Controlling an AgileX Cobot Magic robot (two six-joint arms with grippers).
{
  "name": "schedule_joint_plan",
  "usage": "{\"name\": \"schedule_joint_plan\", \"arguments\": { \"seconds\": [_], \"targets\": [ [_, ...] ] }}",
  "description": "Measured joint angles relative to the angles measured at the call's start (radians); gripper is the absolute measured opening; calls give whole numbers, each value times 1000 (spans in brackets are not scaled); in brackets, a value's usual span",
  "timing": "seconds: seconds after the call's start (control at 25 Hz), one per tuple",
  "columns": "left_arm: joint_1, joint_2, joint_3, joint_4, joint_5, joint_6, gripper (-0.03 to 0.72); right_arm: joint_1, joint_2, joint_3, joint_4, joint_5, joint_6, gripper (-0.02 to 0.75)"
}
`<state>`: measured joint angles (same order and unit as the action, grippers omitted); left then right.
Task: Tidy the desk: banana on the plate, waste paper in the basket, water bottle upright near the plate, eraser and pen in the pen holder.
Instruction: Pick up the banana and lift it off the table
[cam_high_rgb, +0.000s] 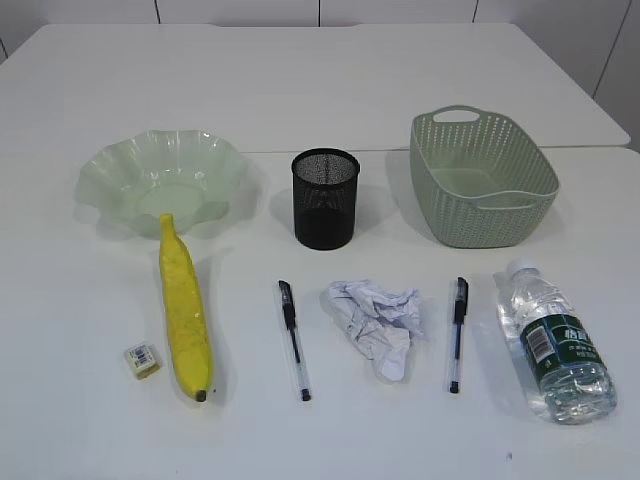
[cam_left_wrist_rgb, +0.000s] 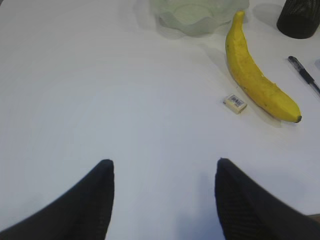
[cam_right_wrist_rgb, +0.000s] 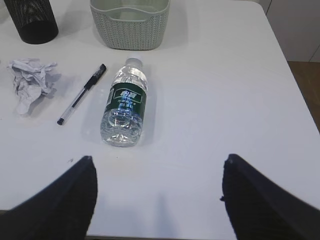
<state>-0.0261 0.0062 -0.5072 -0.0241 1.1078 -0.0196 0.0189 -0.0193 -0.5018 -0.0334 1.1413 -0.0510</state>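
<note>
plate (cam_high_rgb: 120, 180): empty, banana (cam_high_rgb: 186, 312) tip at its rim
pen holder (cam_high_rgb: 325, 198): empty
basket (cam_high_rgb: 482, 180): empty
left gripper (cam_left_wrist_rgb: 164, 172): parted, holding nothing
right gripper (cam_right_wrist_rgb: 159, 167): wide, holding nothing

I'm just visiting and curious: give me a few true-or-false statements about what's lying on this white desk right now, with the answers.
1. The long yellow banana lies on the ruffled pale green plate. False: it lies on the desk, its tip at the plate's rim.
2. The clear plastic water bottle lies on its side. True.
3. The crumpled white paper ball sits in the sage green basket. False: it lies between two pens.
4. The black wire-mesh pen holder stands upright. True.
</note>
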Motion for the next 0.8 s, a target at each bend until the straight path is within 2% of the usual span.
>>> {"name": "schedule_joint_plan", "arguments": {
  "seconds": [0.8],
  "targets": [
    [0, 0, 0, 0, 0, 0, 443, 0, 0, 0, 0, 0, 0, 577]
  ]
}}
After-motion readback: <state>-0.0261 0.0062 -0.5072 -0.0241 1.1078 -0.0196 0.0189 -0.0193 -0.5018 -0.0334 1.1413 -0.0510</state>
